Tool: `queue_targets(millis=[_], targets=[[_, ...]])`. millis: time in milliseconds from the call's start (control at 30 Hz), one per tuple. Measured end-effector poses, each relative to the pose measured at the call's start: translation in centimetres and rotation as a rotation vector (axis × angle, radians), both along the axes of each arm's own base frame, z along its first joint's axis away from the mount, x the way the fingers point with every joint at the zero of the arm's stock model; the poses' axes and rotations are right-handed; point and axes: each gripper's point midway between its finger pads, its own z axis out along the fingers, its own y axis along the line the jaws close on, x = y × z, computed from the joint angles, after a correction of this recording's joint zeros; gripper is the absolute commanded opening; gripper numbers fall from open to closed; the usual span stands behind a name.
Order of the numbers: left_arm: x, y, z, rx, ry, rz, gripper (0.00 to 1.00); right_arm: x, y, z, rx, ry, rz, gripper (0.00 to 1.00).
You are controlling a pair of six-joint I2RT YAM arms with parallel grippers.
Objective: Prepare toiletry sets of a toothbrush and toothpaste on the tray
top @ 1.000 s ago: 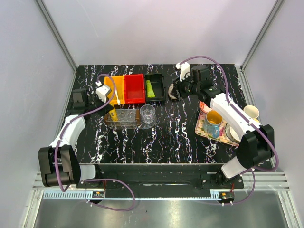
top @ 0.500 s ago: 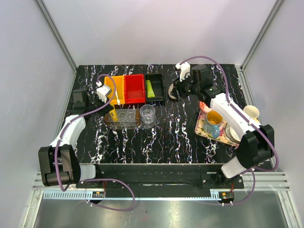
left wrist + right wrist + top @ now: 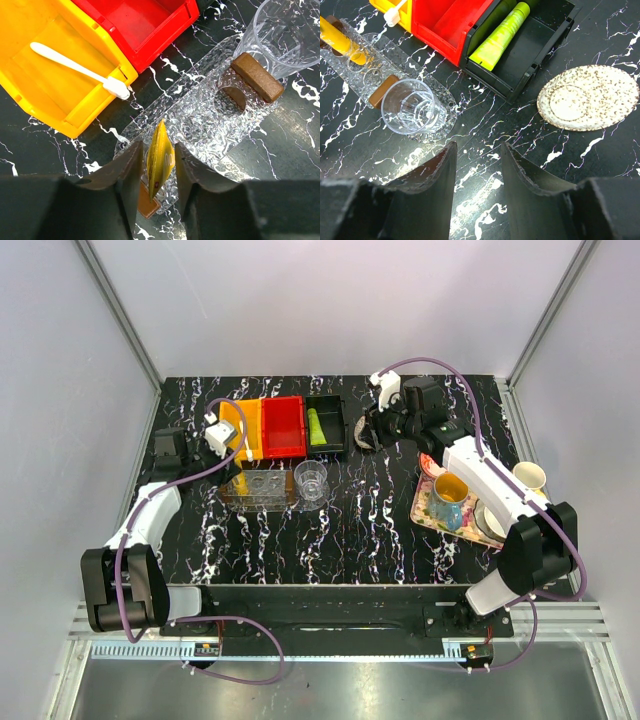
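The yellow toothpaste tube [image 3: 161, 157] rests at the left end of the clear glass tray [image 3: 200, 115], beside a brown block. My left gripper [image 3: 157, 147] hovers above it, open, with a gap on each side of the tube. The white toothbrush [image 3: 75, 67] lies in the yellow bin [image 3: 45, 95]. The light green toothpaste tube [image 3: 502, 35] lies in the black bin [image 3: 545, 45]. My right gripper [image 3: 476, 165] is open and empty above the table, near the black bin. In the top view the tray [image 3: 262, 490] sits in front of the bins.
A clear glass cup [image 3: 285, 35] stands at the tray's right end beside another brown block [image 3: 257, 77]. An empty red bin [image 3: 283, 426] sits between the yellow and black bins. A speckled saucer [image 3: 587, 97] lies right of the black bin. A patterned tray with a mug [image 3: 447, 502] sits at the right.
The yellow tube stood upright at the tray's left end in the top view; now it still stands there. The left gripper has stayed in place. The right arm is still.
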Motion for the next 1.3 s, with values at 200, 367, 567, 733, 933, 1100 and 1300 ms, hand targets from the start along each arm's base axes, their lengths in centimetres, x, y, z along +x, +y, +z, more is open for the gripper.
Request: queue_targets(millis=[200,367,567,733,933,1100,1300], targets=[[-0.1,0.1,-0.2,0.009,0.008,0.003,0.48,0.0,0.0,0.0,0.000,0.000,0.000,0.47],[-0.2,0.2,-0.3,0.015,0.015,0.010,0.52,0.0,0.0,0.0,0.001,0.000,0.000,0.47],[0.4,0.5,1.0,0.023,-0.013,0.030,0.56,0.0,0.0,0.0,0.008,0.009,-0.006,0.47],[0.9,0.6,3.3,0.012,-0.060,0.059,0.61,0.5,0.3,-0.3,0.011,0.027,-0.014,0.47],[1.2,0.2,6.0,-0.035,-0.093,0.076,0.70,2.4,0.9,0.0,0.013,0.037,-0.035,0.51],[0.9,-0.4,7.7,-0.086,-0.082,0.076,0.73,5.3,1.5,0.5,0.005,0.023,-0.070,0.52],[-0.2,-1.1,10.9,-0.135,-0.116,0.070,0.74,8.7,3.2,-1.6,-0.020,0.049,-0.090,0.52]])
